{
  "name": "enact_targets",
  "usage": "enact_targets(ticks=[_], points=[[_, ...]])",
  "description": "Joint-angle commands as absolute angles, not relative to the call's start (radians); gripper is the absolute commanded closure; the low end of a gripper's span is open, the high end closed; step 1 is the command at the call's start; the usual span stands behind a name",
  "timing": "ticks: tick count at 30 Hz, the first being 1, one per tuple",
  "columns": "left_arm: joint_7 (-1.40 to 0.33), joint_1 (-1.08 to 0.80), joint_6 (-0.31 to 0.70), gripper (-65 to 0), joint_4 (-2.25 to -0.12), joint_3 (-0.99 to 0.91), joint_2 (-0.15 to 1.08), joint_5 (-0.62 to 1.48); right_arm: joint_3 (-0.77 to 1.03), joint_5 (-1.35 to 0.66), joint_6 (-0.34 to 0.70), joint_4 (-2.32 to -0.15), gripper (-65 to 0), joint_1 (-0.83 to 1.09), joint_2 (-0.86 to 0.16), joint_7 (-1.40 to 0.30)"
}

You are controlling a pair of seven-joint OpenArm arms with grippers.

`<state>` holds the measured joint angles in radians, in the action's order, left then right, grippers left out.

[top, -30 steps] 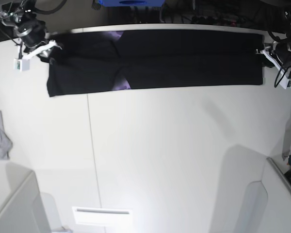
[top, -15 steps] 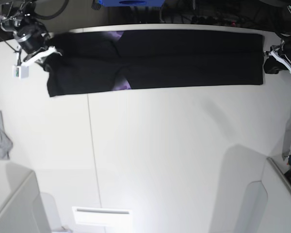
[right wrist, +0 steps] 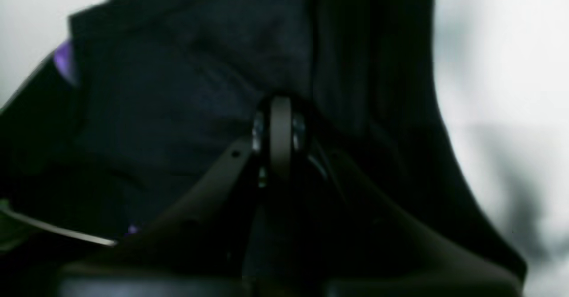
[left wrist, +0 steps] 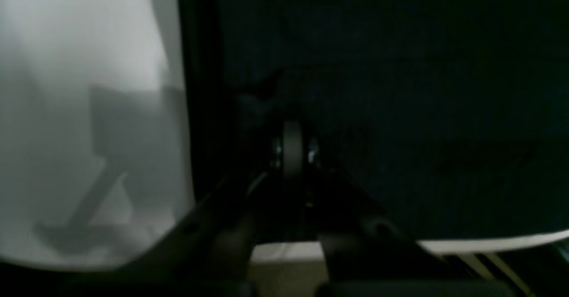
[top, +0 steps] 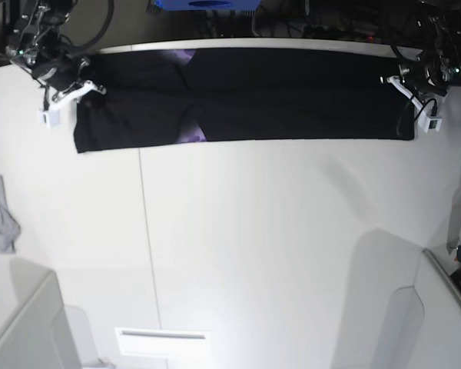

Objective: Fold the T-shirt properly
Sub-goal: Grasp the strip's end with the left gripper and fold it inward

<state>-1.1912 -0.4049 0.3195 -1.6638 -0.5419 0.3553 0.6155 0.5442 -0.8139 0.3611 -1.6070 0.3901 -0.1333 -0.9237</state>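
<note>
Lay as a long band along the table's far edge — the T-shirt. Pinched at opposite ends — left gripper and right gripper, both pressed together on the fabric.

base: bright, glare low centre, curved edges | wrist views: dim, blurred, soft shadows

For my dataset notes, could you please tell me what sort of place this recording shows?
Most likely a robotics lab bench: a wide white table with a black T-shirt spread along its far edge, a robot arm at each end of it, and tangled cables behind the table.
</note>
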Motion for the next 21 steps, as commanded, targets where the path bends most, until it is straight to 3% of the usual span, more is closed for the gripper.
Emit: enact_targets(ticks=[1, 7, 13, 21], points=[[-1.171, -0.4, 0.321, 0.0, -1.647, -0.533, 0.367, 0.61, 0.549, -0.799, 0.358, -1.593, 0.0, 0.367, -0.145, -0.903], [-1.145, -0.277, 0.317, 0.0, -1.543, -0.486, 0.371, 0.61, 0.549, -0.674, 0.351, -1.509, 0.0, 0.239, -0.156, -0.842], [-1.147, -0.199, 0.315, 0.0, -1.543, -0.49, 0.371, 0.616, 0.558, -0.496, 0.338, -1.486, 0.0, 0.101, -0.099, -0.845], [-1.148, -0.176, 0.323, 0.0, -1.67, -0.564, 0.38, 0.624, 0.558, -0.489, 0.337, -1.724, 0.0, 0.114, -0.073, -0.937]])
